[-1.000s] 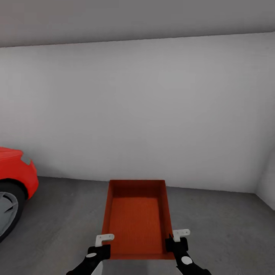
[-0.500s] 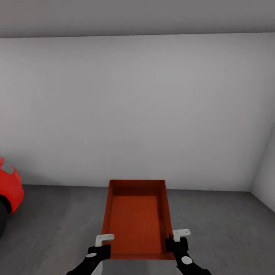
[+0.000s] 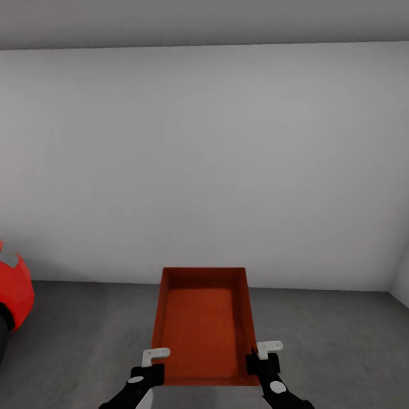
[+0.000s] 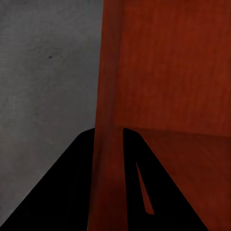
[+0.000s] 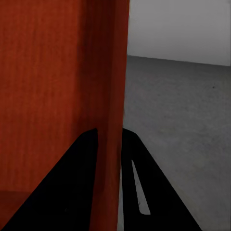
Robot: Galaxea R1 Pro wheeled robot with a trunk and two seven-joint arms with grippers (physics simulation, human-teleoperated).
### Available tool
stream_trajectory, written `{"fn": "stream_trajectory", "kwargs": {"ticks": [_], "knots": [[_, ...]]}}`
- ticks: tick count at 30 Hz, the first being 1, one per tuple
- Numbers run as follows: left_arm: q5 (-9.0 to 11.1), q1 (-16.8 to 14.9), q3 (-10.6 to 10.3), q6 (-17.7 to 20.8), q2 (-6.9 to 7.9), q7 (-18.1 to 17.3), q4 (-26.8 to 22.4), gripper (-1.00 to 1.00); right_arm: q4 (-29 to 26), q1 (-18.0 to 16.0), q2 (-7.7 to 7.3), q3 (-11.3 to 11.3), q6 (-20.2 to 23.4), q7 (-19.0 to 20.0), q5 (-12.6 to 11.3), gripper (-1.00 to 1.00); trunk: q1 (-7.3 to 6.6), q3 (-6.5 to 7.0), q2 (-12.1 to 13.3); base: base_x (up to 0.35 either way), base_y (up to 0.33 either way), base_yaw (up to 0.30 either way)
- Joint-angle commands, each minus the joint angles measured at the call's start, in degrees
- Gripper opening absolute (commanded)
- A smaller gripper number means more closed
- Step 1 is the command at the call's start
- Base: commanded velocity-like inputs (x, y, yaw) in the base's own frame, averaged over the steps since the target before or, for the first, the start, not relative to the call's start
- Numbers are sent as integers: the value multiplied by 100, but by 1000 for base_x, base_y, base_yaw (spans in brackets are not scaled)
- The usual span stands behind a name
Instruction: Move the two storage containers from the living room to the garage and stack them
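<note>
One orange-red open-top storage container hangs in front of me above the grey concrete floor of the garage. My left gripper is shut on its left wall near the near corner, and my right gripper is shut on its right wall. In the left wrist view the container wall runs between the black fingers. The right wrist view has the container wall pinched between its black fingers the same way. The bin is empty inside.
A white wall stands straight ahead, close beyond the bin. The nose of a red car is at the left edge. A side wall meets the floor at the far right.
The view has swung to the right: the red car has slid toward the left edge. The container and both grippers keep the same place in the picture.
</note>
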Motion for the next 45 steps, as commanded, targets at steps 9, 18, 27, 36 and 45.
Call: {"fn": "stream_trajectory", "kwargs": {"ticks": [9, 18, 27, 36, 45], "knots": [[54, -1, 72, 27, 10, 95, 6, -100, -7, -9, -47, -47, -560, -282, -40, -100, 4, -10, -7, 295, 209, 0], [49, -2, 69, 25, 10, 95, 6, -100, -6, -9, -58, -47, -558, -282, -42, -100, 4, -10, -7, 317, 103, 0], [45, 0, 65, 26, 10, 95, 6, -100, -7, -9, -56, -47, -557, -282, -43, -100, 4, -10, -7, 321, 64, 0], [45, 0, 64, 23, 10, 95, 7, -100, -7, -9, -47, -47, -565, -289, -43, -100, 4, -10, -7, 322, 5, 0], [37, 0, 70, -7, 12, 98, -3, -100, -7, -9, -47, -47, -559, -309, -74, -100, 4, -18, -7, 277, 0, 0]]}}
